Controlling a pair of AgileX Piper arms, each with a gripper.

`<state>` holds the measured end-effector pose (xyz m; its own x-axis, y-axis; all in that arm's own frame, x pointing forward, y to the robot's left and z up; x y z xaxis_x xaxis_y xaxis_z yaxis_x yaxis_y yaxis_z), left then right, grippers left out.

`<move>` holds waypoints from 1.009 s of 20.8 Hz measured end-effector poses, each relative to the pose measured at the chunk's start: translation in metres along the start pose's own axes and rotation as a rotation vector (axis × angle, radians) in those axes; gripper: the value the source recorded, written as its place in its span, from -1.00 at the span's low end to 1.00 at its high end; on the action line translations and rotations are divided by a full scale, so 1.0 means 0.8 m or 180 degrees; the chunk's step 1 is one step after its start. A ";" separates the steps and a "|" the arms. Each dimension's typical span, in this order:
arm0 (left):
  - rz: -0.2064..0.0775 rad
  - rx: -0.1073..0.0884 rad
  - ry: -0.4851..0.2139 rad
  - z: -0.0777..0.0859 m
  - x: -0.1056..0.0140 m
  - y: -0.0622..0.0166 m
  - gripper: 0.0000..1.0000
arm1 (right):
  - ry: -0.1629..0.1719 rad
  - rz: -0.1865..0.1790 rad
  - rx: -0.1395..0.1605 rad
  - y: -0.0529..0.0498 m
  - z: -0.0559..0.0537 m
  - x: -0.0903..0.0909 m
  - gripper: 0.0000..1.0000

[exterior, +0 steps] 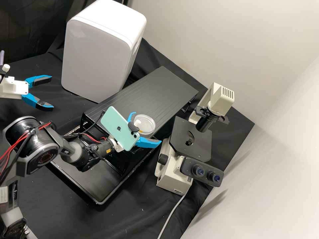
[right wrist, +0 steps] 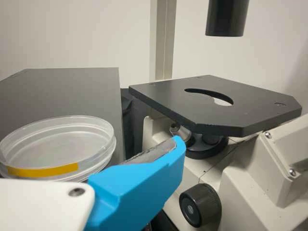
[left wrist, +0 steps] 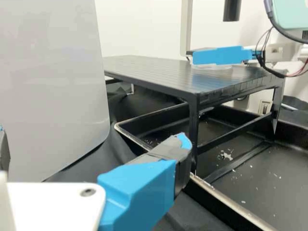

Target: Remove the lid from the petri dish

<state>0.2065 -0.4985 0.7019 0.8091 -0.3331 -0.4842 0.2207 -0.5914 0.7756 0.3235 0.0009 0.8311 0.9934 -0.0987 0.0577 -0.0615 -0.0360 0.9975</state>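
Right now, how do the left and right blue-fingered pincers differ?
Place: the left blue-fingered pincer is by the white box; the right blue-fingered pincer is over the black raised shelf. Load: the right straddles the clear round petri dish; the left holds nothing. Both stand open.

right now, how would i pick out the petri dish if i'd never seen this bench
Find the black raised shelf between the big white box and the microscope. At its near end sits the petri dish: the only clear round thing, with a yellow strip on its side.
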 end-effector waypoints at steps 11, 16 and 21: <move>0.0040 -0.0023 0.0054 -0.002 0.002 0.0025 1.00 | 0.0126 0.0046 -0.0041 -0.001 -0.015 0.018 1.00; 0.0040 -0.0023 0.0054 -0.002 0.002 0.0025 1.00 | 0.0130 0.0019 -0.0104 -0.006 -0.017 0.018 1.00; 0.0040 -0.0023 0.0054 -0.002 0.002 0.0025 1.00 | 0.0143 0.0006 -0.0127 -0.008 -0.019 0.018 1.00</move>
<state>0.2092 -0.4991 0.7033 0.8209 -0.3279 -0.4676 0.2143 -0.5820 0.7844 0.3396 0.0145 0.8260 0.9967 -0.0539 0.0603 -0.0602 0.0040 0.9982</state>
